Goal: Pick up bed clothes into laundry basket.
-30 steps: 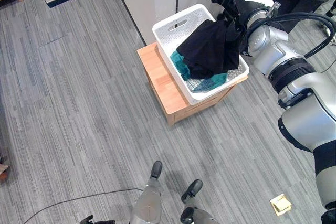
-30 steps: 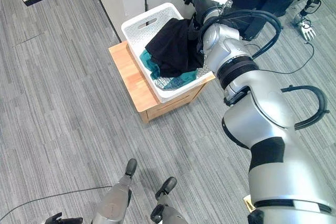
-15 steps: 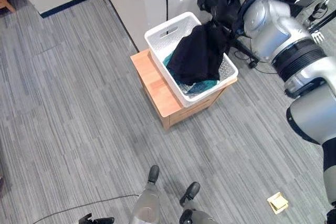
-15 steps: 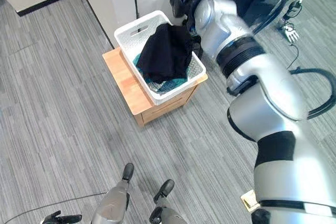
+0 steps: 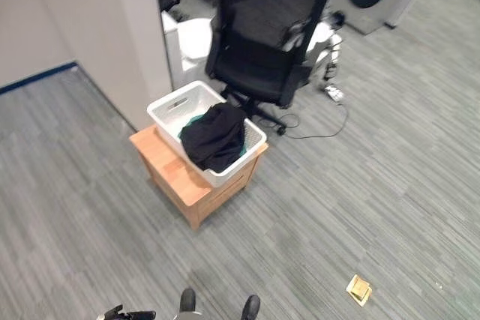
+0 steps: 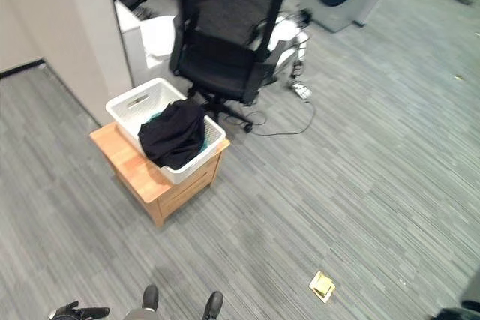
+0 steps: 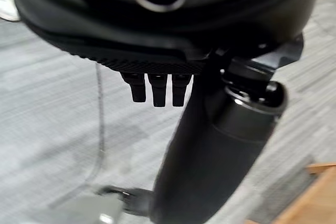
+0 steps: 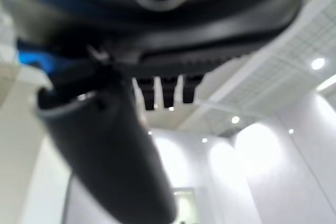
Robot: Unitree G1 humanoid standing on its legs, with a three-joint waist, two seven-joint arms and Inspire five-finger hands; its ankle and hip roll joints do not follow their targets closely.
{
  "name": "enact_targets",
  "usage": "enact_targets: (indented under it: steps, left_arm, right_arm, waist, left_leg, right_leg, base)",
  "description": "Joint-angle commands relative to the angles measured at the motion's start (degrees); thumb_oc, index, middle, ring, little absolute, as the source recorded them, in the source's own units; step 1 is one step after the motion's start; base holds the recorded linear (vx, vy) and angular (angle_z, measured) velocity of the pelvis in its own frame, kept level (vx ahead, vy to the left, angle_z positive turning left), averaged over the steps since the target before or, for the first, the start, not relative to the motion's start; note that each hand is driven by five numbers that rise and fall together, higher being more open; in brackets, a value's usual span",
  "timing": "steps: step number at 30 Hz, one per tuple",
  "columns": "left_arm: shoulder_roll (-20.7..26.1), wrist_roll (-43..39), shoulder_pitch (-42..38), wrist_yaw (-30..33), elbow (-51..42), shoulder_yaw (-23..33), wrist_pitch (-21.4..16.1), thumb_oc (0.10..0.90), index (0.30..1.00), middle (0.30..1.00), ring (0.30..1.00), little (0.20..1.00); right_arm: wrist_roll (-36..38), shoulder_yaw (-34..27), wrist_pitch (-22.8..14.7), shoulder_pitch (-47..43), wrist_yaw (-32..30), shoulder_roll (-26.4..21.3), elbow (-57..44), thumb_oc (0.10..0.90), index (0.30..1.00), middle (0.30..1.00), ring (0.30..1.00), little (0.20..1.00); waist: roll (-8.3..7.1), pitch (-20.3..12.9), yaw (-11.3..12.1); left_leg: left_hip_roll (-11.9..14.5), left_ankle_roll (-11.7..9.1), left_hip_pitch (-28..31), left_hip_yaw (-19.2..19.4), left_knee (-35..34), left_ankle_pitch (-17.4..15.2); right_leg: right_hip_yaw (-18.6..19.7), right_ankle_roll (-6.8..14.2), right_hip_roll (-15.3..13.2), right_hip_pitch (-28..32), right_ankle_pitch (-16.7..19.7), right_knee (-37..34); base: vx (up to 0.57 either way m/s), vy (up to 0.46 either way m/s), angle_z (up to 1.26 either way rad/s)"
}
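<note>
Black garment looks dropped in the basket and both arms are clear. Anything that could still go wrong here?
The black garment lies inside the white plastic laundry basket, within its rim. The basket sits askew on the small wooden side table, overhanging one edge, so a bump could tip it. The black mesh office chair and a floor cable crowd that side.

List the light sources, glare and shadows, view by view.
Right wrist view: round ceiling lights glare behind the dark right hand. Left eye view: even light, a faint shadow on the grey carpet floor beside the low wooden stand.
</note>
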Motion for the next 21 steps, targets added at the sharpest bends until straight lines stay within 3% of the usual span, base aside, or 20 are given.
enact_targets:
  steps: [1, 2, 3, 4, 5, 6, 7, 9, 10, 11, 13, 14, 17, 18, 20, 21]
  left_arm:
    - [-4.62, 0.5, 3.09, 1.86, 3.24, 1.85, 0.92, 0.8, 0.9, 0.9, 0.9, 0.9]
    - [-3.56, 0.51, 3.21, 1.85, 3.22, 1.72, 0.93, 0.8, 0.9, 0.9, 0.9, 0.9]
    - [-5.91, 1.39, 4.17, 0.95, 1.95, 3.83, 1.13, 0.8, 0.9, 0.9, 0.9, 0.9]
    - [-4.75, 1.43, 4.1, 0.93, 1.86, 2.84, 1.18, 0.8, 0.9, 0.9, 0.9, 0.9]
    - [-4.75, 2.52, 4.13, -0.14, 1.49, 3.14, 1.8, 0.8, 0.9, 0.9, 0.9, 0.9]
    - [-4.93, 2.92, 4.27, -0.75, 1.54, 4.02, 2.07, 0.8, 0.9, 0.9, 0.9, 0.9]
    - [-5.18, 3.39, 4.64, -0.94, 1.47, 3.91, 2.1, 0.8, 0.9, 0.9, 0.9, 0.9]
    - [-6.7, 4.17, 5.45, -2.1, 0.77, 3.22, 2.07, 0.8, 0.9, 0.9, 0.9, 0.9]
    - [-6.59, 4.17, 5.45, -2.11, 0.75, 3.21, 2.08, 0.8, 0.9, 0.9, 0.9, 0.9]
    - [-6.97, 3.79, 5.81, -2.48, 0.46, 2.91, 1.81, 0.8, 0.9, 0.9, 0.9, 0.9]
    - [-7.38, 3.06, 5.97, -3.89, 0.25, 1.28, 1.34, 0.8, 0.9, 0.9, 0.9, 0.9]
    - [-6.95, 2.53, 5.58, -4.36, -0.39, -0.6, 1.1, 0.8, 0.9, 0.9, 0.9, 0.9]
    - [-6.9, 1.72, 5.24, -4.52, -0.69, -1.29, 1.01, 0.8, 0.9, 0.9, 0.9, 0.9]
    - [-6.68, 1.03, 4.56, -5.41, -1.09, -3.18, 0.51, 0.8, 0.9, 0.9, 0.9, 0.9]
    - [-6.07, 2.78, 3.89, -6.06, -1.52, -6.24, 0.49, 0.8, 0.9, 0.9, 0.9, 0.9]
    - [-6.04, 2.78, 3.89, -6.07, -1.51, -6.24, 0.49, 0.8, 0.9, 0.9, 0.9, 0.9]
  right_arm:
    - [4.13, -28.06, -3.03, 29.66, 0.73, -4.52, -2.94, 0.8, 0.9, 0.9, 0.9, 0.9]
    - [3.69, -32.74, -2.93, 34.4, 0.7, -4.07, -3.88, 0.8, 0.9, 0.9, 0.9, 0.9]
    - [-0.01, -59.09, -2.85, 68.56, 0.78, 5.79, -8.93, 0.8, 0.9, 0.9, 0.9, 0.9]
    - [-0.37, -63.98, -2.53, 73.64, 0.91, 6.93, -10.76, 0.8, 0.9, 0.9, 0.9, 0.9]
    - [-7.4, -77.3, -0.11, 93.29, 1.64, 16.85, -15.08, 0.8, 0.9, 0.9, 0.9, 0.9]
    - [-9.04, -78.76, 0.98, 96.89, 2.35, 19.01, -15.02, 0.8, 0.9, 0.9, 0.9, 0.9]
    - [-8.77, -79.4, 1.63, 100.7, 2.6, 24.79, -13.93, 0.8, 0.9, 0.9, 0.9, 0.9]
    - [-10.11, -76.21, 3.22, 105.2, 0.5, 41.1, -6.53, 0.8, 0.9, 0.9, 0.9, 0.9]
    - [-10.17, -76.22, 3.23, 105.22, 0.47, 41.25, -6.59, 0.8, 0.9, 0.9, 0.9, 0.9]
    - [-10.52, -74.17, 3.86, 105.32, -0.61, 44.28, -1.94, 0.8, 0.9, 0.9, 0.9, 0.9]
    - [-8.16, -70.93, 4.2, 103.2, -3.33, 50.38, 12.35, 0.8, 0.9, 0.9, 0.9, 0.9]
    - [-6.4, -68.09, 4.44, 100.98, -4.97, 53.04, 24.5, 0.8, 0.9, 0.9, 0.9, 0.9]
    - [-5.67, -66.65, 4.53, 100.0, -5.3, 54.15, 28.76, 0.8, 0.9, 0.9, 0.9, 0.9]
    - [-3.78, -64.0, 5.04, 98.36, -4.46, 56.38, 40.33, 0.8, 0.9, 0.9, 0.9, 0.9]
    - [-5.17, -60.25, 7.5, 97.72, -2.82, 59.25, 52.02, 0.8, 0.9, 0.9, 0.9, 0.9]
    - [-5.14, -60.22, 7.41, 97.65, -2.79, 59.26, 52.17, 0.8, 0.9, 0.9, 0.9, 0.9]
  waist:
    - [4.58, -2.06, -1.99]
    - [3.54, -2.26, -1.81]
    - [4.16, -2.65, -4.7]
    - [3.14, -2.74, -3.7]
    - [3.16, -2.86, -3.05]
    - [3.46, -2.87, -3.41]
    - [3.64, -2.91, -3.17]
    - [4.66, -2.77, -3.92]
    - [4.52, -2.84, -3.9]
    - [4.91, -2.81, -4.06]
    - [5.57, -2.65, -4.55]
    - [6.03, -2.33, -4.71]
    - [6.22, -2.36, -4.91]
    - [6.69, -2.11, -5.05]
    - [7.18, -2.0, -5.04]
    - [7.15, -1.98, -5.05]
  left_leg:
    - [-1.39, -0.51, -0.94, -1.16, -0.04, -1.58]
    - [-1.42, -0.51, -1.04, -1.21, -0.04, -1.54]
    - [-1.39, -0.27, -0.19, -1.12, -0.04, -2.28]
    - [-1.45, -0.23, -0.43, -1.27, -0.04, -2.0]
    - [-1.46, -0.01, -0.21, -1.24, -0.04, -2.22]
    - [-1.45, 0.02, -0.22, -1.1, -0.04, -2.15]
    - [-1.43, 0.05, -0.01, -1.1, -0.04, -2.22]
    - [-1.31, 0.21, 0.68, -1.0, -0.04, -2.59]
    - [-1.35, 0.24, 0.44, -1.0, -0.04, -2.31]
    - [-1.28, 0.25, 0.8, -0.92, -0.04, -2.62]
    - [-1.1, 0.33, 1.07, -0.67, -0.04, -2.65]
    - [-0.98, 0.28, 1.34, -0.52, -0.04, -2.75]
    - [-0.92, 0.28, 1.09, -0.45, -0.04, -2.52]
    - [-0.8, 0.21, 1.29, -0.36, -0.04, -2.61]
    - [-0.68, 0.06, 1.61, -0.45, -0.04, -2.68]
    - [-0.69, 0.05, 1.63, -0.47, -0.04, -2.68]
  right_leg:
    - [-0.4, 6.92, -2.3, 3.69, -2.43, 0.17]
    - [-0.46, 6.92, -2.32, 3.63, -2.43, 0.17]
    - [-0.32, 6.93, -2.34, 4.22, -2.86, 0.17]
    - [-0.49, 6.88, -2.4, 4.06, -2.71, 0.17]
    - [-0.42, 6.88, -2.52, 4.15, -2.97, 0.17]
    - [-0.33, 6.86, -2.53, 4.03, -2.93, 0.17]
    - [-0.34, 6.81, -2.53, 4.16, -3.02, 0.17]
    - [0.02, 6.62, -2.37, 4.59, -3.43, 0.17]
    - [0.01, 6.56, -2.41, 4.35, -3.22, 0.17]
    - [0.17, 6.51, -2.31, 4.65, -3.52, 0.17]
    - [0.46, 6.35, -2.14, 4.72, -3.6, 0.17]
    - [0.63, 6.25, -2.0, 4.81, -3.76, 0.17]
    - [0.65, 6.17, -2.01, 4.49, -3.58, 0.17]
    - [0.71, 6.11, -1.98, 4.58, -3.66, 0.17]
    - [0.39, 5.89, -1.94, 4.9, -3.87, 0.17]
    - [0.37, 5.89, -1.95, 4.93, -3.88, 0.17]
  base:
    - [0.01, 0.006, -0.42]
    - [0.03, -0.008, 0.04]
    - [0.02, -0.006, 0.05]
    - [0.02, -0.024, 0.22]
    - [-0.01, -0.031, 0.01]
    - [0.01, -0.042, 0.0]
    - [0.01, -0.039, -0.22]
    - [0.01, -0.054, -0.36]
    - [0.0, -0.041, -0.43]
    - [-0.02, -0.025, -0.22]
    - [0.0, -0.041, -0.09]
    - [-0.01, -0.034, -0.01]
    - [-0.01, -0.013, 0.03]
    - [0.0, 0.0, 0.0]
    - [0.0, -0.026, 0.04]
    - [0.03, -0.033, 0.09]
